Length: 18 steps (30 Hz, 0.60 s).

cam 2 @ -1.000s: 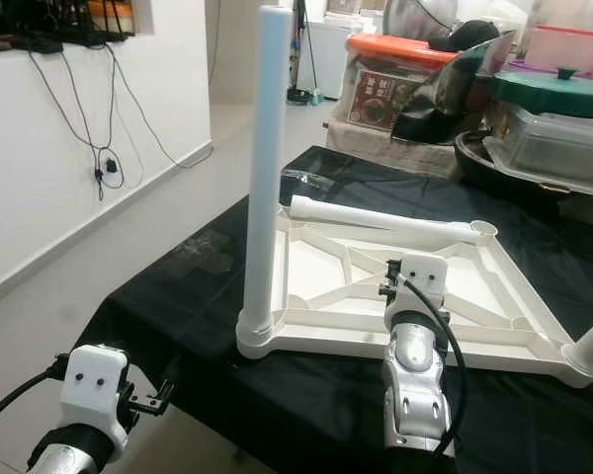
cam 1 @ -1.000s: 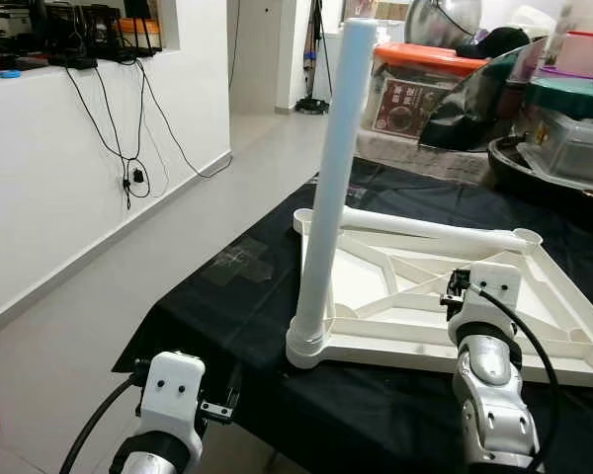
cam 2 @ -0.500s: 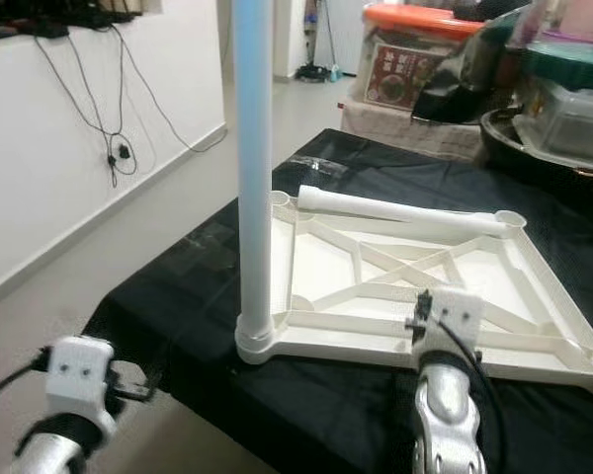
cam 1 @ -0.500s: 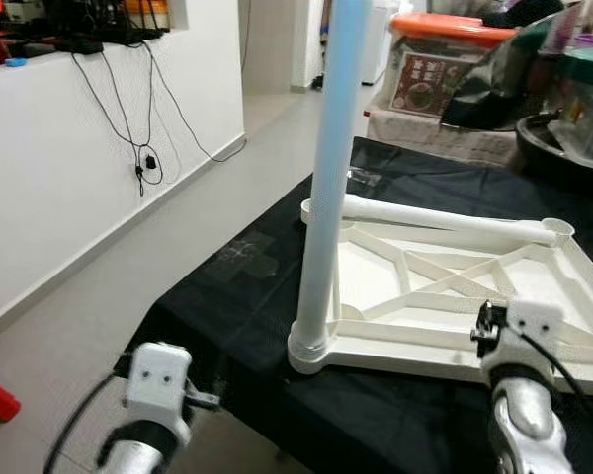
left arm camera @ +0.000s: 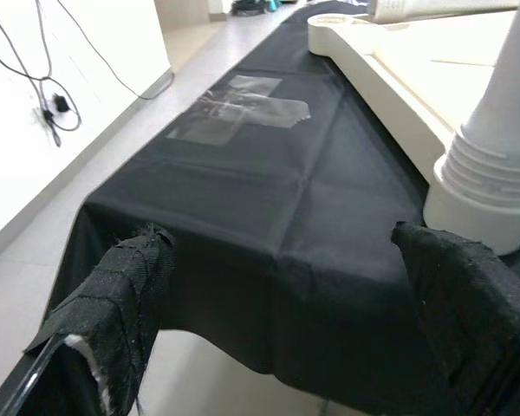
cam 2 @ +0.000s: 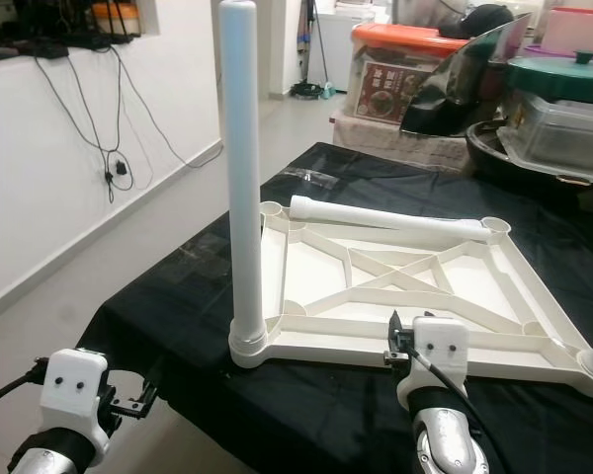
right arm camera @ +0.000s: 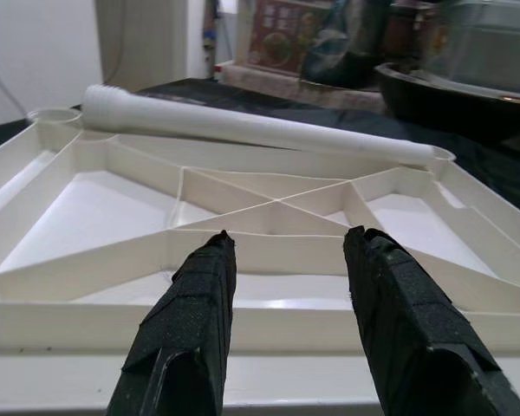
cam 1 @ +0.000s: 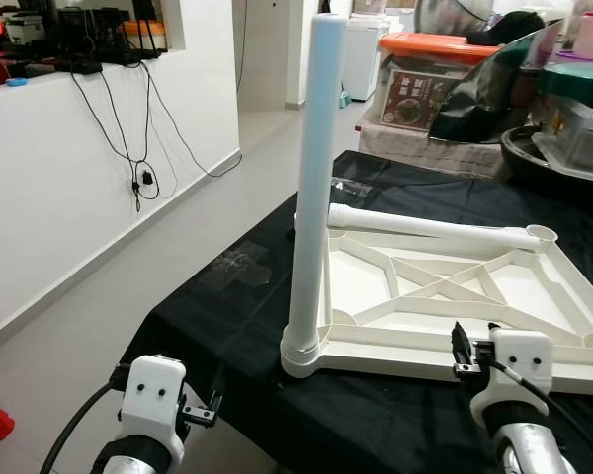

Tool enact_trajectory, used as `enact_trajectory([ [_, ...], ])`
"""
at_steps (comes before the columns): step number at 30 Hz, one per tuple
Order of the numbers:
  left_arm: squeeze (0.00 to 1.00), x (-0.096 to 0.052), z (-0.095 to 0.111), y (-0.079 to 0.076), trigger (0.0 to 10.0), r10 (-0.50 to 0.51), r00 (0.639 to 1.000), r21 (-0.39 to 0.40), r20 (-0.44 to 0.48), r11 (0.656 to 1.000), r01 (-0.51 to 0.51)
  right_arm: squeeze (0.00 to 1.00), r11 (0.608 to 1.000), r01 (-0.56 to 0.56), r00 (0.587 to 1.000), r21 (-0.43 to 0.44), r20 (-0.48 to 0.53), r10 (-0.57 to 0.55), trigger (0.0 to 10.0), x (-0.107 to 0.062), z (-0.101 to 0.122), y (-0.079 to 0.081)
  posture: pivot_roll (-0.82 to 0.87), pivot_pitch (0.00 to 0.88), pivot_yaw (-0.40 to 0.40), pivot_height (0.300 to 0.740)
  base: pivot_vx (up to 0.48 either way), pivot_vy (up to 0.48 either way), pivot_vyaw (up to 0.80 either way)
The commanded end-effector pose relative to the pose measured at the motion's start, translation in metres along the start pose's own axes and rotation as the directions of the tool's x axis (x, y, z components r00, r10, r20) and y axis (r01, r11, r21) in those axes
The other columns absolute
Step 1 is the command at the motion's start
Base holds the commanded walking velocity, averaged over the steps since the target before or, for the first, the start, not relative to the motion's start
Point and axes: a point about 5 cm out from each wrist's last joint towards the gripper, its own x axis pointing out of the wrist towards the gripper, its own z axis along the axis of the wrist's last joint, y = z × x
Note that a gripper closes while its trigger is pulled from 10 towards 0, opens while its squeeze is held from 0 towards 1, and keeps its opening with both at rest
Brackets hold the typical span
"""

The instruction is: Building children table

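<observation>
black cloth (cam 1: 227, 326) covers the bench, and at its near edge both hands hang with fingers apart and nothing in them: the left hand (left arm camera: 286, 321) low off the near left corner, just short of the cloth's drop, the right hand (right arm camera: 286, 329) level with the near rail of the white tabletop (cam 1: 534, 296), which lies underside up on the cloth. one leg (cam 1: 309, 188) stands upright, seated in the near left corner socket (cam 1: 302, 355); another leg (cam 1: 425, 225) lies loose along the far rail, between the two far corner sockets. by my reading the build is early: two legs in, at least the loose one to fit, and the far right socket (cam 1: 541, 235) looks empty. the leg that shows at the near right corner in the right eye view is cut off by the frame. open floor (cam 1: 128, 286) lies to the left toward the white wall (cam 1: 79, 168); beyond the bench, storage boxes (cam 1: 430, 84) and covered pans (cam 1: 563, 148) crowd close, so reaching to the far rail leaves little room on that side.
</observation>
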Motion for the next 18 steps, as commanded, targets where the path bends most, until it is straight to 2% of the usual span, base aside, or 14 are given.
enact_trajectory([
  [1, 0.0, 0.0, -0.005, 0.0, 10.0, -0.004, 1.0, -0.004, -0.021, 1.0, 0.004, 0.0, 0.999, 0.02, 1.0, 0.027, -0.004, -0.019, 10.0, -0.001, 0.001, 0.0, 0.17, 0.0, -0.045, 0.74, 0.0, 0.476, 0.0],
  [10, 0.0, 0.001, -0.006, -0.003, 10.0, -0.032, 0.999, 0.008, -0.016, 0.999, 0.032, 0.0, 0.998, 0.038, 0.999, 0.04, -0.005, -0.038, 10.0, 0.004, 0.003, 0.001, 0.17, 0.0, -0.046, 0.74, 0.0, 0.035, 0.0],
  [18, 0.0, 0.001, -0.006, -0.005, 10.0, -0.035, 0.999, 0.007, -0.014, 0.999, 0.035, 0.0, 0.992, 0.123, 0.992, 0.025, -0.014, -0.122, 10.0, 0.014, 0.003, -0.012, 0.18, 0.0, -0.048, 0.74, 0.0, 0.0, 0.0],
])
